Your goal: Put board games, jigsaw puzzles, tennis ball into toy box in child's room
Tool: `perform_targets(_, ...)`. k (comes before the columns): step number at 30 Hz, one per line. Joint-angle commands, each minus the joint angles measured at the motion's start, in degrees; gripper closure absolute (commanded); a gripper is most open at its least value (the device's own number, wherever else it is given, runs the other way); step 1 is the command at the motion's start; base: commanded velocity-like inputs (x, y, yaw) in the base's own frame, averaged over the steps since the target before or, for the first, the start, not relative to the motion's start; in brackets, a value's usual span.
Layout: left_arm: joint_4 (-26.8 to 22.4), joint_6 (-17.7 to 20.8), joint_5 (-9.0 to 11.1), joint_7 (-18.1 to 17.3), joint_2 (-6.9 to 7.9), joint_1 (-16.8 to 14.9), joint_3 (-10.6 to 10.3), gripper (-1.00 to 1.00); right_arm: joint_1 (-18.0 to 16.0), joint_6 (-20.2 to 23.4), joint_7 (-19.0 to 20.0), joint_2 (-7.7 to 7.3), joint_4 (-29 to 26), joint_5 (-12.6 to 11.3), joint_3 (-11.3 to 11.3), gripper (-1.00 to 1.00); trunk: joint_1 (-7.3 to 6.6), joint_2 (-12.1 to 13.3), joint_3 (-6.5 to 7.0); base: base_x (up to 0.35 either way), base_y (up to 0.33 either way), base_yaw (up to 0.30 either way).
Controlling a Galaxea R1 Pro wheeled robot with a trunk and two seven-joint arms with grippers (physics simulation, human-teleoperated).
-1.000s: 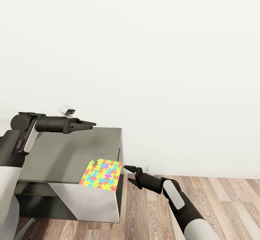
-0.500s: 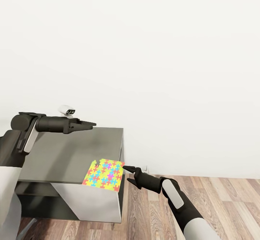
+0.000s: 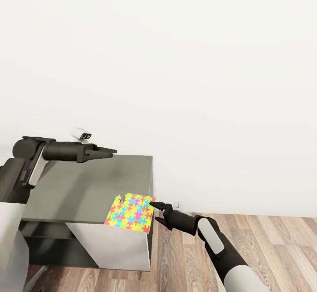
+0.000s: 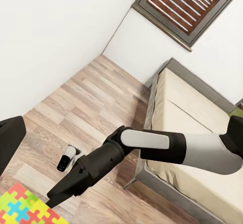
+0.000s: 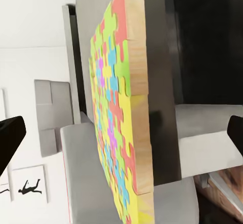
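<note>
Table (image 3: 79,186) first, as the largest item: grey top, white cabinet front, its right end near the wall, wood-plank floor beyond. Bed (image 4: 192,112) with beige mattress and dark frame stands to the robot's right, seen past the right forearm in the left wrist view.

Left arm: held level above the far left part of the tabletop, well apart from any toy. Left gripper (image 3: 105,151) has its fingers spread wide apart and nothing between them (looks open, holding nothing).

Right arm: reaches in from the floor side toward the table's right front corner. Right gripper (image 3: 155,207) is spread, fingers parted, nothing clamped.

Jigsaw puzzle (image 3: 130,213): a thin square tile lying flat on that same corner, its right edge at or slightly over the table's edge. The upper fingertip sits just at the tile's near corner; contact cannot be confirmed from the head view. In the right wrist view the tile is seen at a slant, its coloured face and thin wooden edge both showing, between the two dark fingertips at the frame's sides.

Key relation: the tile lies directly ahead of the right gripper, at a slant, its flat plane running between the two fingers. My reading is that a short straight advance and a pinch across the thickness is what the next move needs. The right arm is far nearer than the left.
</note>
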Motion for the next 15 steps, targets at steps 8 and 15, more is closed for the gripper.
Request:
perform_targets(8, 0.0, 0.6, 0.0, -0.2, 0.01, 0.0, -0.1, -1.00, 0.0, 0.2, 0.2, 0.01, 0.0, 0.1, 0.0, -1.00, 0.00, 0.0, -0.05, 0.000, 0.037, 0.000)
perform_targets(15, 0.0, 0.6, 0.0, -0.2, 0.00, 0.0, -0.2, -1.00, 0.0, 0.2, 0.2, 0.01, 0.0, 0.1, 0.0, -1.00, 0.00, 0.0, -0.05, 0.000, 0.004, 0.000)
